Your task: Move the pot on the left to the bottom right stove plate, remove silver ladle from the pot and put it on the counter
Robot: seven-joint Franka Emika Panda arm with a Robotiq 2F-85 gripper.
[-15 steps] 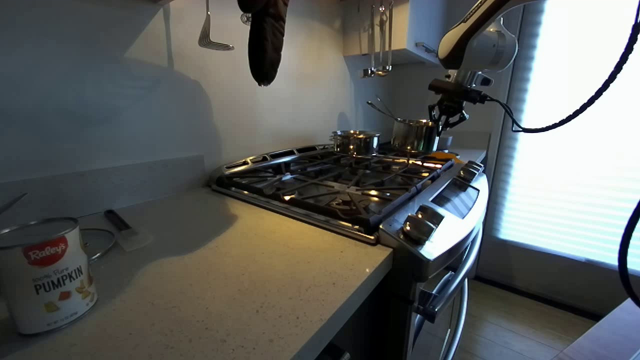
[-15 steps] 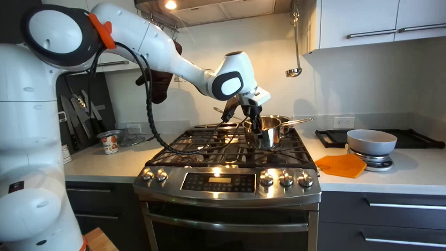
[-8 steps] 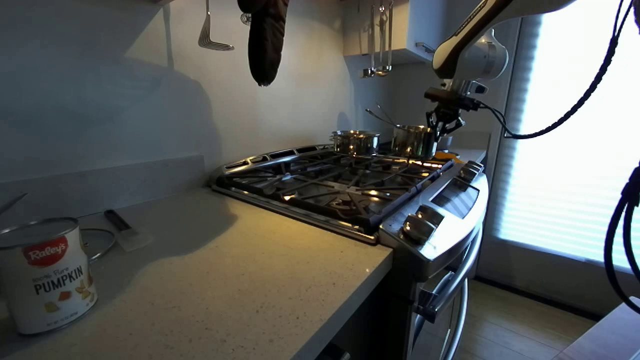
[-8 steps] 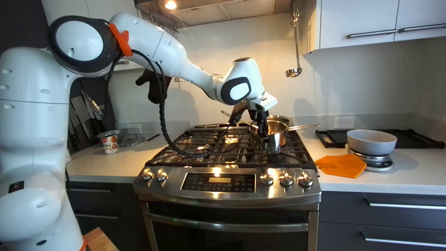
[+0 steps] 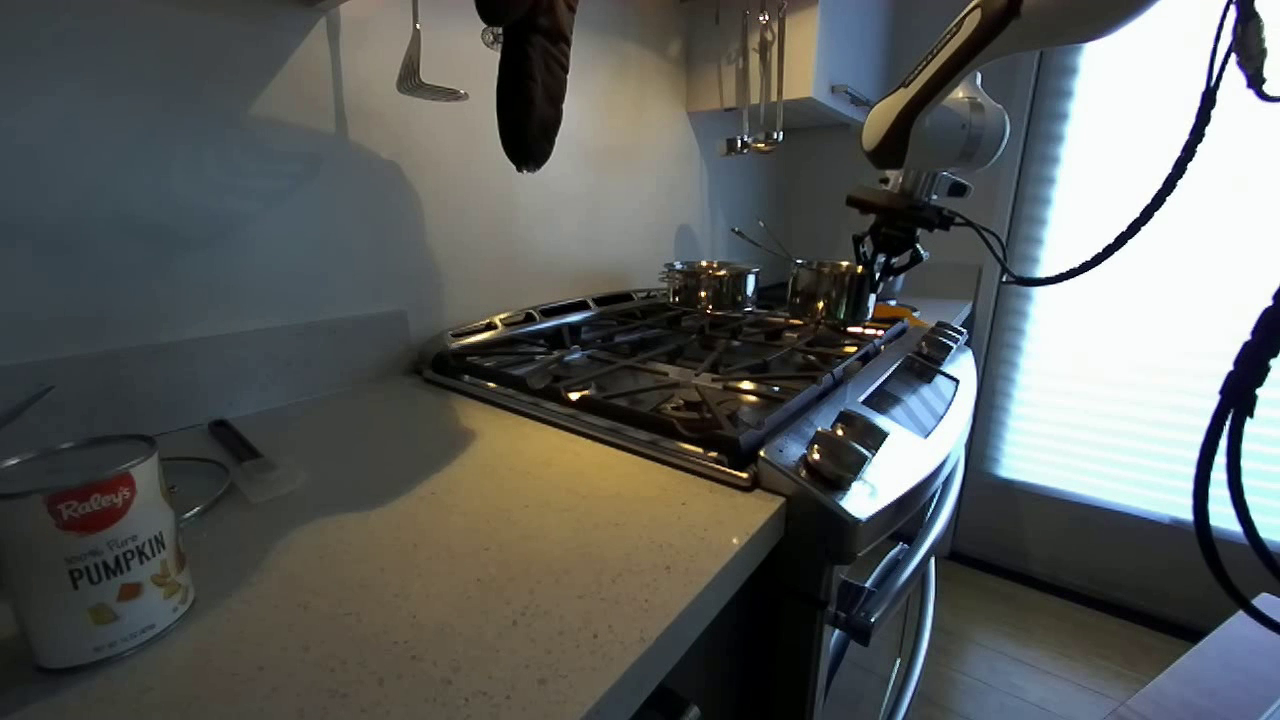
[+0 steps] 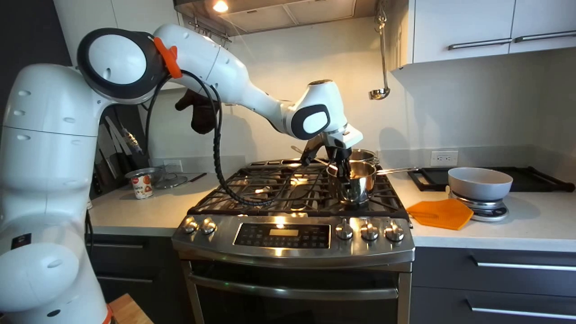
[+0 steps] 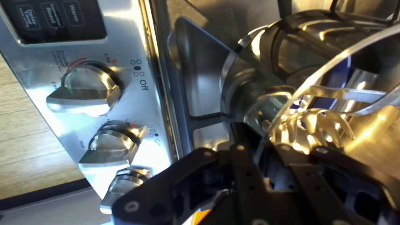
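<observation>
Exterior view, pot [image 6: 358,188] upright, silver ladle [image 6: 295,149] slanting up leftward

- A kitchen: gas cooktop [image 5: 650,370] above an oven [image 6: 292,308]
- Range hood [image 6: 270,19] overhead, lamp [image 6: 220,6] lit
- Hanging oven mitt [image 5: 535,90]
- White wall cabinets [image 6: 463,24]
- Pumpkin can [image 5: 105,555] stands on the worktop [image 5: 480,540]
</observation>
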